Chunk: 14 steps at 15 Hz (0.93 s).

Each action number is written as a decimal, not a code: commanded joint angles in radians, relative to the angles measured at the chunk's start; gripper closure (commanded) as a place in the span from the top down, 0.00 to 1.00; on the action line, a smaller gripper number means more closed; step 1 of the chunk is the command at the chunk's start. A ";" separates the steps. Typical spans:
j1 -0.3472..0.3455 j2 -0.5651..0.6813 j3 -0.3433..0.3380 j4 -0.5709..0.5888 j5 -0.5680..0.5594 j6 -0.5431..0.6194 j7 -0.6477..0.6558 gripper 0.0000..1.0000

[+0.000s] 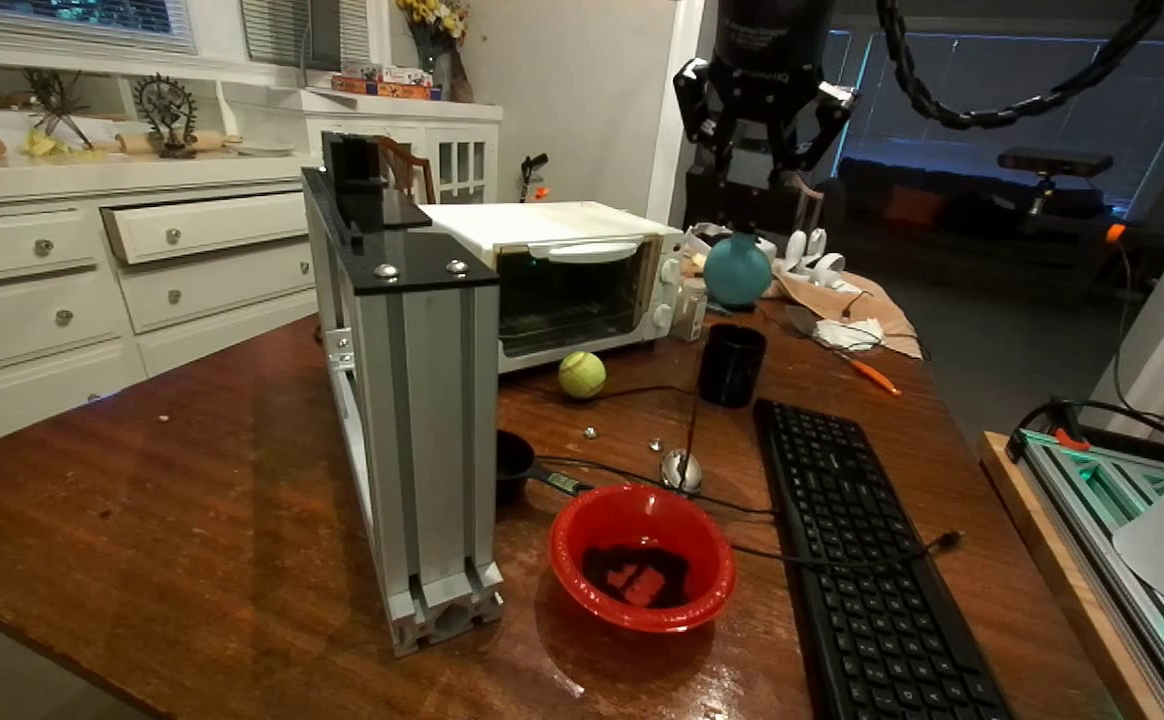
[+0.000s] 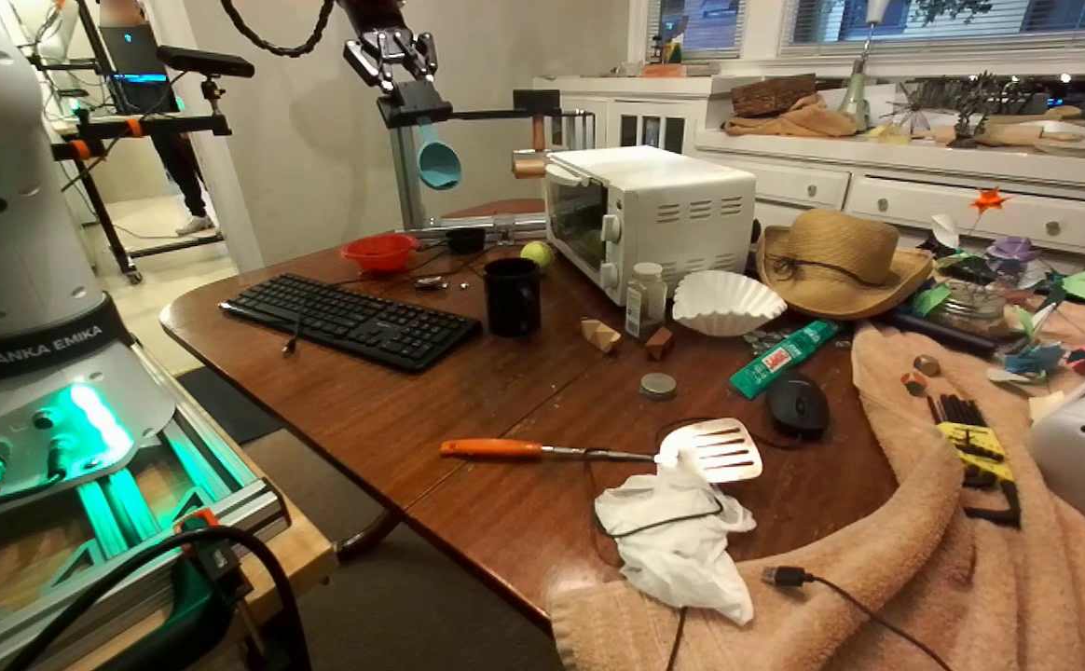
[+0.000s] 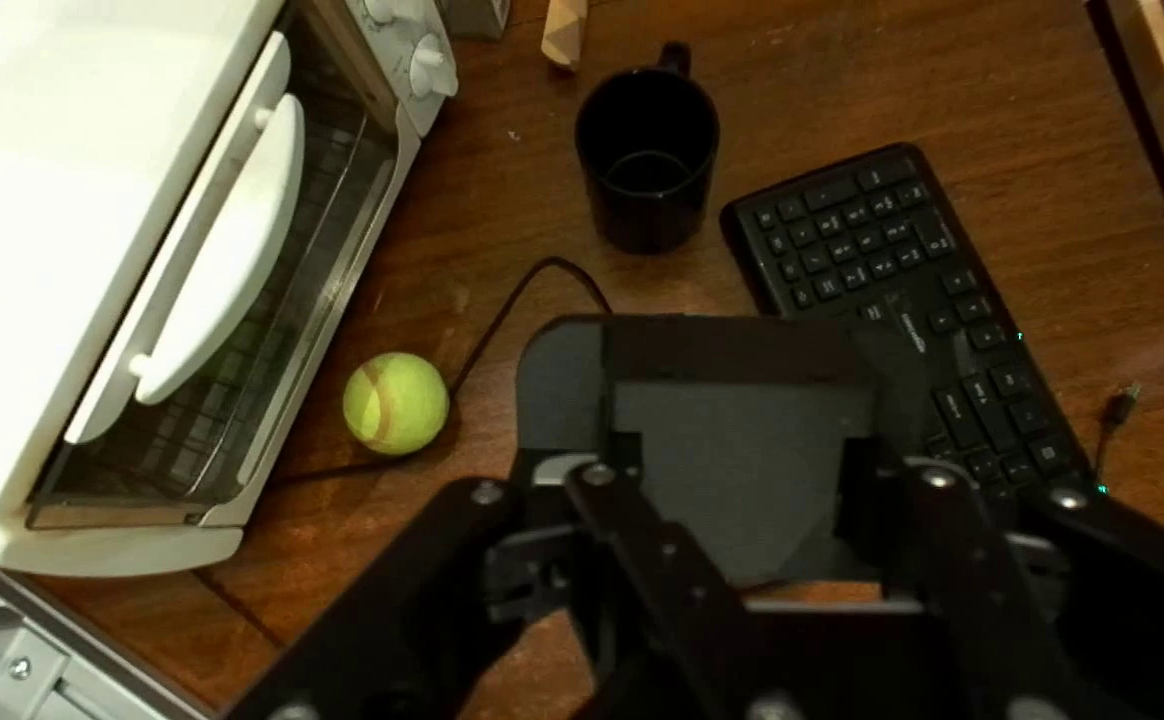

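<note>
High above the table my gripper (image 1: pixel 760 170) is shut on a wide black block (image 2: pixel 415 104), seen in both exterior views. In the wrist view this block (image 3: pixel 742 490) fills the space between the fingers and looks flat and grey on top. Below the block hangs a blue measuring cup (image 2: pixel 438 166), its handle running up to the block's underside. Its rounded back (image 1: pixel 738 270) shows in an exterior view. How cup and block are joined cannot be made out, and the wrist view hides the cup behind the block.
A white toaster oven (image 3: pixel 92 200), a tennis ball (image 3: pixel 395 403), a black mug (image 3: pixel 647 150) and a keyboard (image 3: pixel 842 230) lie around below. A red bowl (image 1: pixel 582 590) stands beside a tall aluminium frame (image 1: pixel 442 440). A spatula (image 2: pixel 496 449) and a towel (image 2: pixel 831 596) lie farther along.
</note>
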 commanded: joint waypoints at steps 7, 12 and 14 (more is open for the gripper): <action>-0.055 -0.075 -0.059 -0.083 -0.014 0.020 -0.044 0.23; -0.079 -0.108 -0.095 -0.128 -0.011 0.052 -0.052 0.23; -0.088 -0.119 -0.107 -0.144 -0.011 0.067 -0.059 0.23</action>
